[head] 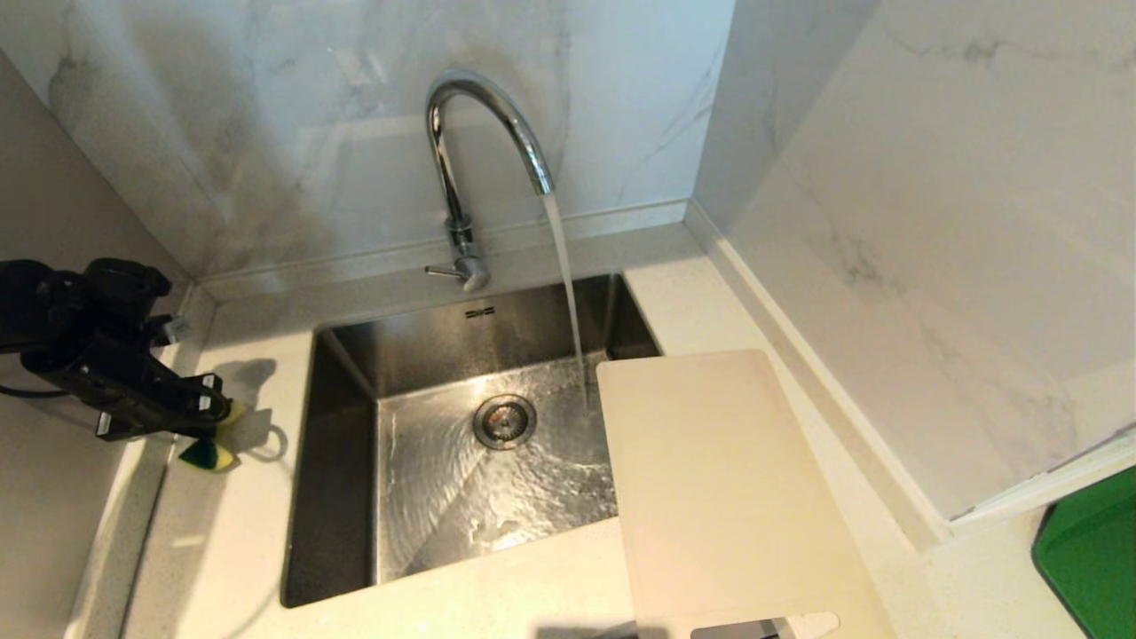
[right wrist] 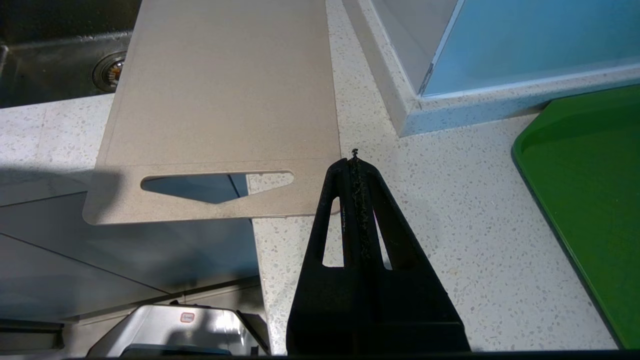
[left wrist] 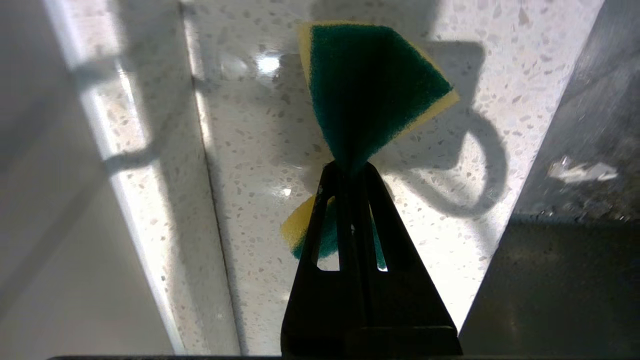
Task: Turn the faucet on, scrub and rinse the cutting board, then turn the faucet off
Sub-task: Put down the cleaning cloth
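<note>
While water runs from the faucet (head: 484, 133) at upper centre, left gripper (head: 217, 413) jaws pinch the sponge (left wrist: 370, 90) at left; right gripper (right wrist: 354, 156) jaws pressed together beside the cutting board (head: 719, 479).

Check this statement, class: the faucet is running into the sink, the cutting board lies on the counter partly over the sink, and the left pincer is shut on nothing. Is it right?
One part is wrong. The left pincer is shut on a green-and-yellow sponge, as the left wrist view shows. The faucet does run, and the cutting board does overhang the sink.
</note>
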### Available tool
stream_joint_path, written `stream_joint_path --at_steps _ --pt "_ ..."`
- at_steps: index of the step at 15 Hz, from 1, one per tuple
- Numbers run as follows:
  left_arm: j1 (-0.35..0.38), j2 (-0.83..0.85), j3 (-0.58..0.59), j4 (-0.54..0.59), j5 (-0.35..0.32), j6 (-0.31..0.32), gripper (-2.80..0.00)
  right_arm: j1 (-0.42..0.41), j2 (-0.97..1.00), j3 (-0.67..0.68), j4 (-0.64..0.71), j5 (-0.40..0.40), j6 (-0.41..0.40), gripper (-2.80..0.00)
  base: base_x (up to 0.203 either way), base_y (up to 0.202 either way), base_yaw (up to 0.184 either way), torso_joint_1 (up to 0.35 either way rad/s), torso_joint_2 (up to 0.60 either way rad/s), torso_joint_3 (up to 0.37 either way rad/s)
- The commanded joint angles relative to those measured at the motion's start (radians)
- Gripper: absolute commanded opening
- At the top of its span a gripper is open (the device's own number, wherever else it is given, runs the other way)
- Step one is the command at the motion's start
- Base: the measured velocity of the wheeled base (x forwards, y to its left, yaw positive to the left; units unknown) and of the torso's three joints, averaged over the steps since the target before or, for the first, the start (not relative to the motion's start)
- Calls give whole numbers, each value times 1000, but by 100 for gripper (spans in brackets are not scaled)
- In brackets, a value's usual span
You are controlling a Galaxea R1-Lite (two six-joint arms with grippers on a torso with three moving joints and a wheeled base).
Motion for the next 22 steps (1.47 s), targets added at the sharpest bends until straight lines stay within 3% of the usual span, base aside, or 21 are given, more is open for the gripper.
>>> stream_joint_path --at_steps 1,14,15,22 --pt "0 -20 -5 3 2 -4 -280 0 0 2 0 0 -1 -280 0 0 0 0 0 0" --pt "1 -51 13 3 5 -2 -280 0 0 2 0 0 -1 -280 0 0 0 0 0 0" --pt "1 -35 14 3 6 -3 0 0 0 0 0 0 -1 -280 0 0 0 0 0 0" --pt "2 -50 7 3 -3 -5 0 0 0 0 0 0 -1 -280 0 0 0 0 0 0"
